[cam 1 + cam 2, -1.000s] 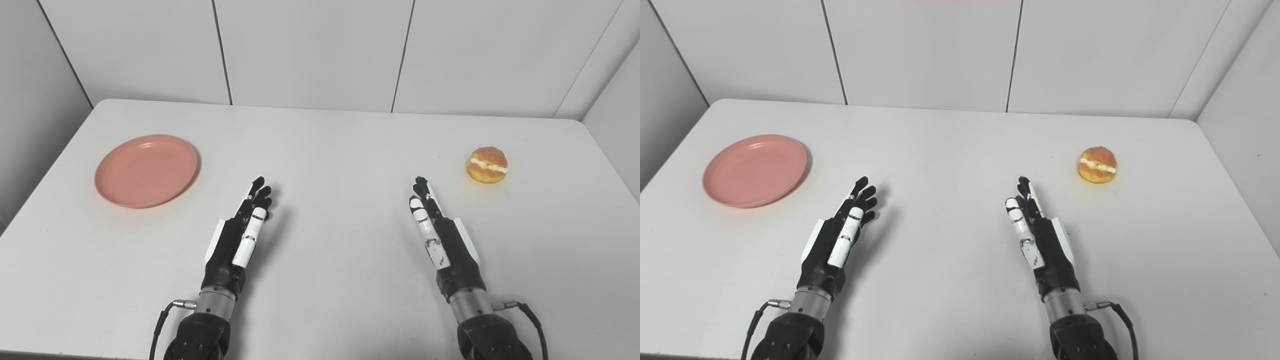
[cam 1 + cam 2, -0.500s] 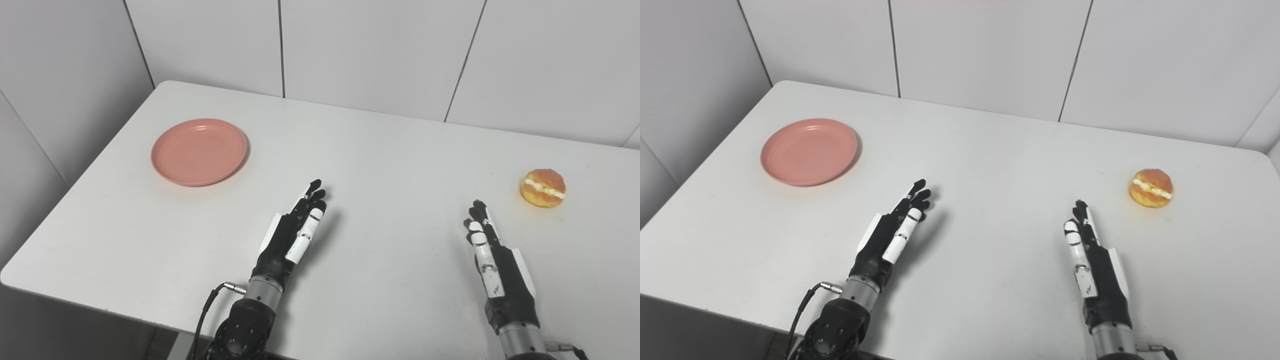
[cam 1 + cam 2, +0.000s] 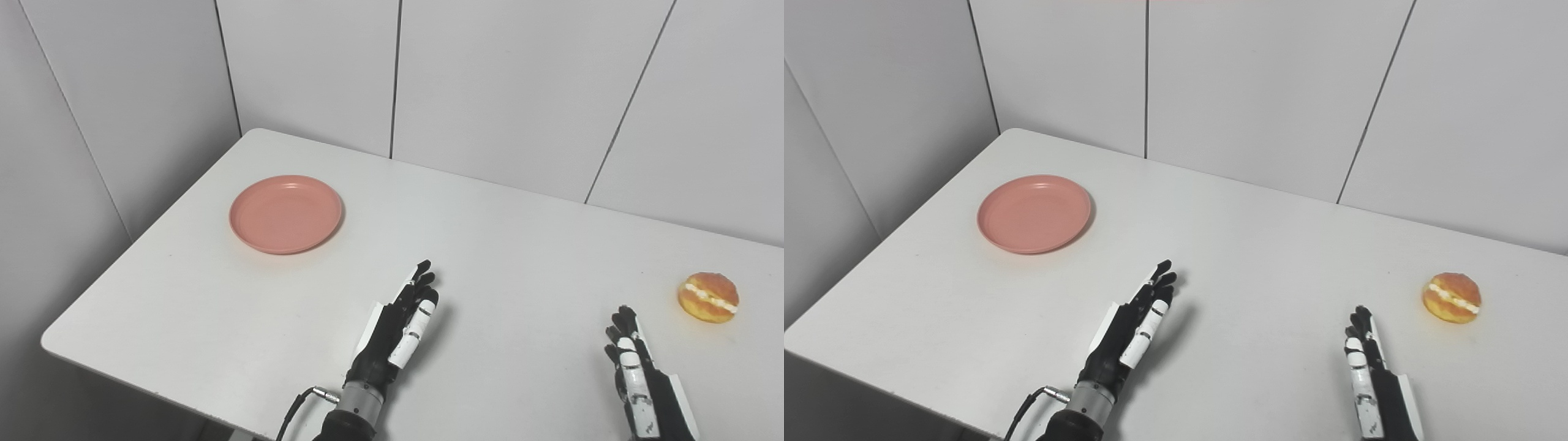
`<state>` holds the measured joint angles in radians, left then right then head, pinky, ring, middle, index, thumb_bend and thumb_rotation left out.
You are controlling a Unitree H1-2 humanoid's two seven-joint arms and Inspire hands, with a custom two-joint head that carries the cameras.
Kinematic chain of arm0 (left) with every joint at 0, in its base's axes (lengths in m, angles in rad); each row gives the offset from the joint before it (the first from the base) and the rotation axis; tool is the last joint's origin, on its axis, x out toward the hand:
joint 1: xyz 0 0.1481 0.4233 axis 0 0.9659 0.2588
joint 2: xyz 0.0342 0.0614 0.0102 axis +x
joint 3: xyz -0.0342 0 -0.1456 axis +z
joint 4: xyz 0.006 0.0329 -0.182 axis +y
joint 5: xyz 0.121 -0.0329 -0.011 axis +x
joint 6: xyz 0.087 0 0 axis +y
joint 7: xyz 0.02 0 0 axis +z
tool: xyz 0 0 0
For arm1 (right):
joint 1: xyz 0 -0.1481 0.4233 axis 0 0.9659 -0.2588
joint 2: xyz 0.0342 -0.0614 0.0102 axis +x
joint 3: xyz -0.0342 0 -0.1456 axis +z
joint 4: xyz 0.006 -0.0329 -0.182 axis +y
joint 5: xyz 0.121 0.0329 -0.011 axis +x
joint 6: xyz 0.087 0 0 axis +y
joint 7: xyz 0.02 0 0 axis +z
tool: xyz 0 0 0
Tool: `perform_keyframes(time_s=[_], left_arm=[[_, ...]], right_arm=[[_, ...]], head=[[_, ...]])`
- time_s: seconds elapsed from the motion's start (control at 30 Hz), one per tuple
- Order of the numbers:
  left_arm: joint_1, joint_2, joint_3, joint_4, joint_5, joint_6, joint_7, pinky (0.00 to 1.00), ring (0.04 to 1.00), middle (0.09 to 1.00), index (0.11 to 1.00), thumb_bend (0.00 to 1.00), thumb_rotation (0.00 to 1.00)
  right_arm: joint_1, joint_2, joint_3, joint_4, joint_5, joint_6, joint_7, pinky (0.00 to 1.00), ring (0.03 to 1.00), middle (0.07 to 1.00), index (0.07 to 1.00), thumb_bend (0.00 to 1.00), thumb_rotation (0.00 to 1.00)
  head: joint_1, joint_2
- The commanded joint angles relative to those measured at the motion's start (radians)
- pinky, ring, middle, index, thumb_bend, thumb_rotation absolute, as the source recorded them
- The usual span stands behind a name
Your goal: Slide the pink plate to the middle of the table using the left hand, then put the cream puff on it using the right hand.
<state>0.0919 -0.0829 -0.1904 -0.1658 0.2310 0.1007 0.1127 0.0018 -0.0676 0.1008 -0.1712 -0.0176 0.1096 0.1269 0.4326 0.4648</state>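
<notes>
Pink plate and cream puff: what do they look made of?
The pink plate looks like matte plastic: one even colour, soft dull sheen, thin moulded rim. The cream puff has a glossy golden-brown crust with a white cream line; real or replica, I cannot tell.

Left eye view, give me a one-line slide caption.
Both open hands, left hand and right hand, hover over the table; pink plate and cream puff untouched.

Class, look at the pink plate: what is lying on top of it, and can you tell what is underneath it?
Nothing lies on the pink plate; its dish is bare. The cream puff sits far off on the white table. The plate rests on that table, and the patch beneath it is covered from view.
</notes>
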Motion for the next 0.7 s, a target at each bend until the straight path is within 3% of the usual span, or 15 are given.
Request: perform_keyframes(time_s=[0.0, 0.67], left_arm=[[0.023, -0.025, -0.02, 0.014, 0.009, -0.008, -0.002, 0.87, 0.92, 0.934, 0.928, 0.49, 1.0], [0.023, -0.03, -0.014, -0.002, 0.012, 0.0, -0.001, 0.88, 0.924, 0.939, 0.934, 0.5, 1.0]], right_arm=[[-0.02, -0.002, -0.003, -0.013, 0.008, -0.058, 0.004, 1.0, 1.0, 1.0, 1.0, 0.06, 1.0], [-0.015, 0.002, 0.003, -0.062, 0.003, -0.019, 0.002, 1.0, 1.0, 1.0, 1.0, 0.0, 1.0]], head=[[0.003, -0.001], [0.002, 0.017]])
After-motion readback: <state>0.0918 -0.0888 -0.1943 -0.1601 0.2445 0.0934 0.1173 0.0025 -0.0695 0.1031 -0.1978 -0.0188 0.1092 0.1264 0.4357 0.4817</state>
